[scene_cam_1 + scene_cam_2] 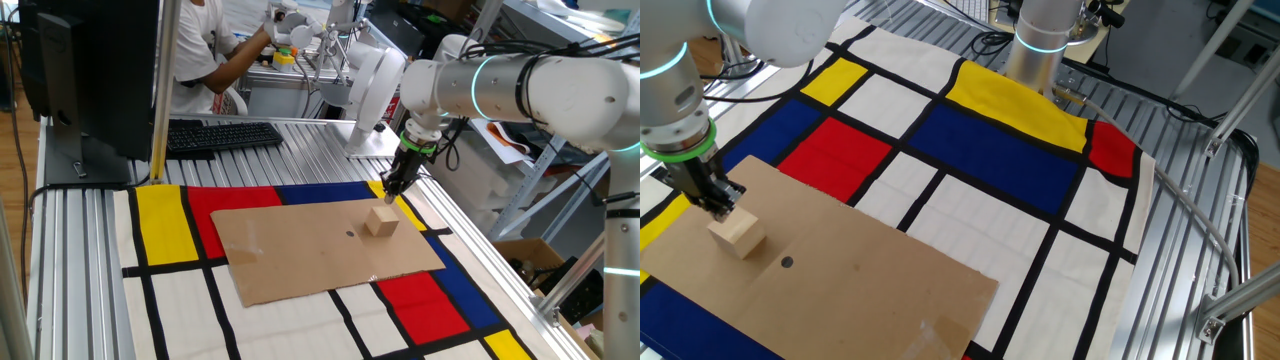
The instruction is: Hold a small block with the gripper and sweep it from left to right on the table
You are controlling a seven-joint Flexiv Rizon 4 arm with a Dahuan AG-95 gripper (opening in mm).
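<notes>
In the other fixed view, at far left, I see my black gripper [724, 207] with its green ring, fingers pressed together and holding nothing, pointing down. Just beside its tip, the small block [738, 235], a plain tan wooden cube, sits loose on the flat brown cardboard sheet [860, 290] near a dark dot [787, 263]. To the right, the smooth colour-block mat [980, 150] spreads across the ribbed aluminium table [1180, 230].
</notes>
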